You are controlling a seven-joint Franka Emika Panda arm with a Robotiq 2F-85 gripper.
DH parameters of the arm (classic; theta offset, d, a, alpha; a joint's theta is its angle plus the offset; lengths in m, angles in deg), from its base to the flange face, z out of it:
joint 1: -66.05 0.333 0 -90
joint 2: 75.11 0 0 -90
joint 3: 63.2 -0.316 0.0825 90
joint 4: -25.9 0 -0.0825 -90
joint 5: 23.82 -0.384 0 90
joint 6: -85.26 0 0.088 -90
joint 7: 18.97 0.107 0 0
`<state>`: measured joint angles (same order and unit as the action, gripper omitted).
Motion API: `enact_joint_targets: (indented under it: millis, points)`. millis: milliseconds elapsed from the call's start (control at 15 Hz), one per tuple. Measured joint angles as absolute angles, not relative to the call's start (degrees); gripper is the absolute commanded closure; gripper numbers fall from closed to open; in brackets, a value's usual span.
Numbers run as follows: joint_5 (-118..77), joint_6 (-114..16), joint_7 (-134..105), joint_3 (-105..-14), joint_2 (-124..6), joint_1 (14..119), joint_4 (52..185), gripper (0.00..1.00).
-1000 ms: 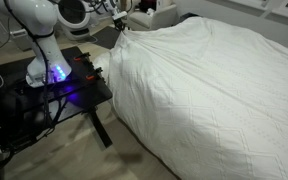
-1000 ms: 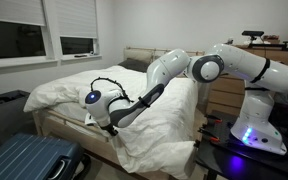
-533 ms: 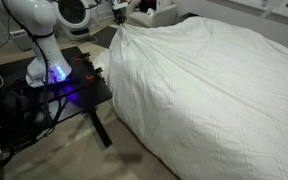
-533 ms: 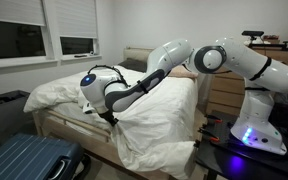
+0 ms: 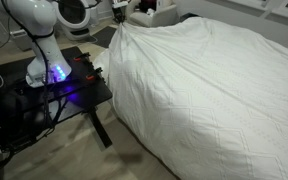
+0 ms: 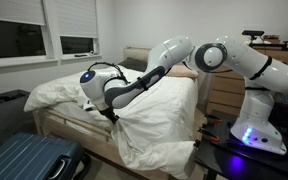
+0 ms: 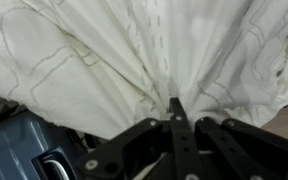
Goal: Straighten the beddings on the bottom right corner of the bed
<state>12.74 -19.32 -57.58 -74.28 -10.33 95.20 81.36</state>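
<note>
The white quilted beddings [image 5: 204,90] cover the bed [image 6: 59,118] and hang over its side in both exterior views. My gripper [image 7: 176,108] is shut on a pinched fold of the beddings [image 7: 134,60], which fan out in gathers from the fingertips in the wrist view. In an exterior view the gripper [image 6: 110,117] holds the cloth [image 6: 149,125] near the bed's corner, lifted slightly. In an exterior view the gripper [image 5: 121,20] sits at the raised peak of the fabric.
A blue suitcase [image 6: 29,160] stands on the floor by the bed's foot, its corner showing as the suitcase [image 7: 24,150] in the wrist view. The black robot stand [image 5: 54,90] sits close beside the bed. A wooden dresser [image 6: 224,95] is behind the arm.
Over the last second the arm lifted and pulled the gripped fabric almost straight up. Since half a second ago it has hardly moved.
</note>
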Motion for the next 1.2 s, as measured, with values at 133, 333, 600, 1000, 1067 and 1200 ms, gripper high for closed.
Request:
enact_joint_targets:
  millis: [133, 333, 600, 1000, 1067, 1200]
  points:
    - [13.4, -20.0, -57.5, -74.0, -10.2, 95.3, 81.8, 0.99]
    - [17.2, -23.0, -57.5, -74.1, -11.4, 96.3, 85.5, 0.99]
    - [24.9, -26.0, -57.4, -74.0, -13.7, 97.5, 92.0, 0.99]
    - [33.7, -29.4, -56.5, -74.1, -17.3, 98.2, 100.4, 0.99]
    - [34.7, -29.7, -56.1, -74.2, -17.8, 98.2, 101.4, 0.99]
    - [36.4, -30.4, -55.4, -74.3, -18.9, 98.2, 103.4, 0.71]
